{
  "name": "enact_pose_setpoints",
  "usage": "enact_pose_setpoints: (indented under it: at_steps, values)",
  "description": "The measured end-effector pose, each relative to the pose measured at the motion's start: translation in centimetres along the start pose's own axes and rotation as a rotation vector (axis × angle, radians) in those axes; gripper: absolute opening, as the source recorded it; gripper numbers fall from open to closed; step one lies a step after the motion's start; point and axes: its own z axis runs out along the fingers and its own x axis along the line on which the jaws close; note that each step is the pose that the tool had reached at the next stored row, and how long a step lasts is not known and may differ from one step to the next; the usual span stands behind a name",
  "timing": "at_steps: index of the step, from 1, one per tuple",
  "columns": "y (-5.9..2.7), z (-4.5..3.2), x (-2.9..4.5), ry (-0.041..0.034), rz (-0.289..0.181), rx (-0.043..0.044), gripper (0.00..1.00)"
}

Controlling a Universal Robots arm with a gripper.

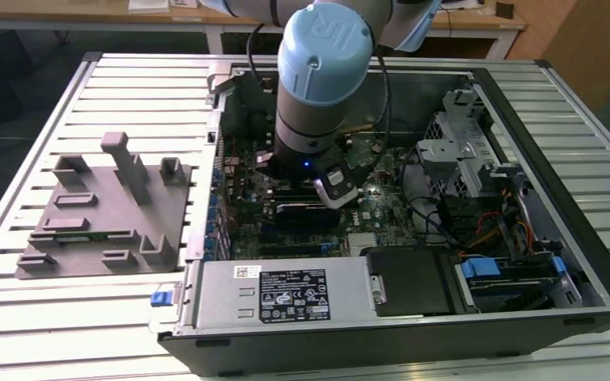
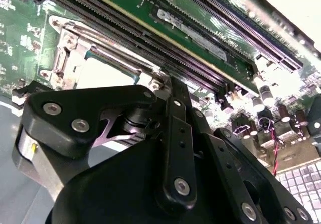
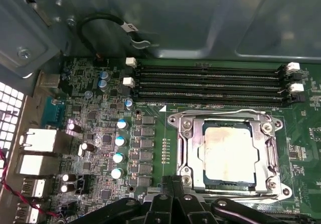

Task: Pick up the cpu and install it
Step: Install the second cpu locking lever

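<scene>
First wrist view showed the cpu (image 3: 226, 151), a pale silver square, lying flat inside the metal-framed socket (image 3: 183, 148) on the green motherboard (image 3: 150, 148). Four black memory slots (image 3: 208, 86) ran just beside the socket, along the grey case wall (image 3: 200, 18). Small blue-topped capacitors (image 3: 119, 141) stood in a column near the socket's other side. The black linkage of the gripper (image 3: 173, 204) sat at the socket's near edge, apart from the chip; its fingers were together. In the second wrist view, the gripper's (image 2: 165, 83) black arms rose close over the socket frame (image 2: 70, 48), with part of the chip's pale top (image 2: 100, 73) visible beneath. The exterior view had the arm (image 1: 321, 71) reaching straight down into the open computer case (image 1: 559, 159), the gripper (image 1: 332, 190) low over the board. A grey fixture (image 1: 109, 210) lay on the slatted table (image 1: 29, 159), well apart, toward the exterior view's left. A power supply (image 1: 283, 294) filled the case's near corner.
</scene>
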Motion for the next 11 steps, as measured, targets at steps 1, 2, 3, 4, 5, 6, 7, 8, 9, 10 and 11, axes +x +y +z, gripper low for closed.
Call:
enact_pose_setpoints:
  at_steps: [1, 2, 3, 4, 5, 6, 7, 8, 9, 10, 11]
  values:
    - [0.07, -0.17, 0.00, -0.0001, 0.000, -0.0004, 0.11]
    - [0.13, -0.40, 0.02, 0.0001, 0.000, 0.0002, 0.11]
    - [0.20, -0.63, 0.03, 0.0003, 0.000, 0.0005, 0.11]
    - [0.28, -0.85, 0.04, 0.0002, 0.000, 0.0004, 0.11]
    - [0.36, -1.09, 0.05, 0.0002, 0.000, 0.0004, 0.11]
    - [0.44, -1.33, 0.06, 0.0003, 0.000, 0.0005, 0.11]
    - [0.52, -1.57, 0.07, 0.0003, 0.000, 0.0005, 0.11]
    - [0.60, -1.81, 0.07, 0.0003, 0.000, 0.0006, 0.11]
    - [0.65, -1.96, 0.08, 0.0003, 0.000, 0.0006, 0.11]
    - [0.69, -2.08, 0.08, 0.0003, 0.000, 0.0005, 0.11]
    - [0.70, -2.13, 0.09, 0.0003, 0.000, 0.0005, 0.11]
